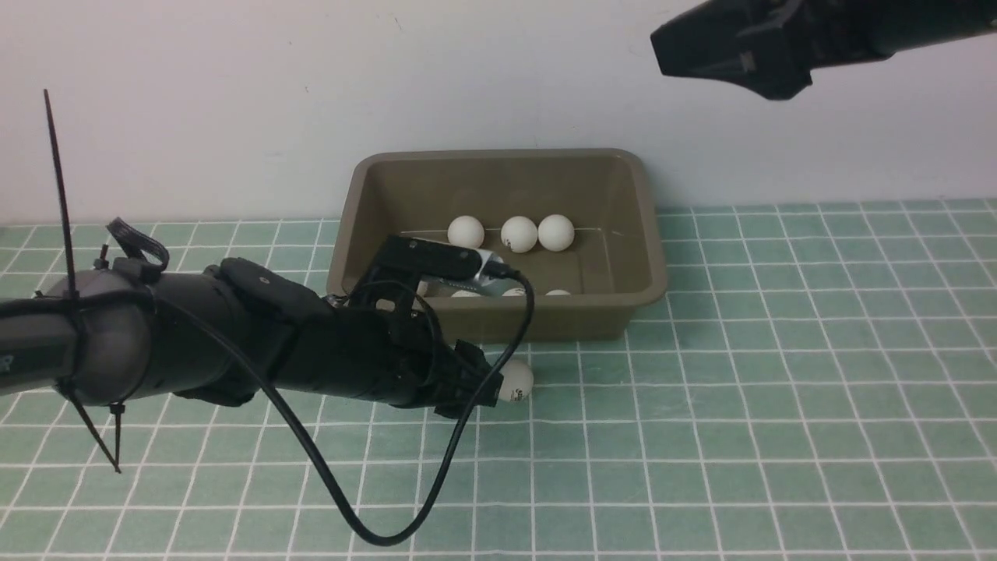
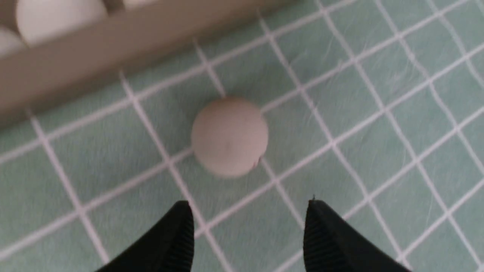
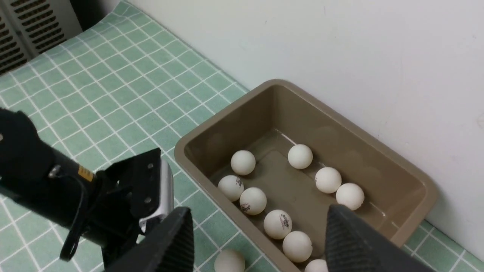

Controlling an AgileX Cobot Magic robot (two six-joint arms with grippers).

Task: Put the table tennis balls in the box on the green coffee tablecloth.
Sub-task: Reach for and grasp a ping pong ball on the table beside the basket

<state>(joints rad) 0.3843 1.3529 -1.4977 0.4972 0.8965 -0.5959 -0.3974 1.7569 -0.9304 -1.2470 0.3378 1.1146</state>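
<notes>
Inside the box (image 3: pixel 412 181), set at the far edge of the green coffee tablecloth (image 1: pixel 779 389), nine table tennis balls (image 3: pixel 278 223) are gathered. One ball (image 2: pixel 229 136) remains outside, just beside its near wall, ahead of the spread, empty left gripper (image 2: pixel 247 234); the right gripper (image 3: pixel 259 241) is held apart, empty, above.

Robot lab / test bench setup.
Bare white wall (image 1: pixel 234 93), checked tablecloth (image 1: pixel 779 389) on bench, vent grille (image 3: pixel 26 30) far left, cabled arm w/ zip ties.

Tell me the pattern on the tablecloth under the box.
Pale teal-green tablecloth with thin white grid lines forming small squares; clearest in the front view.
</notes>
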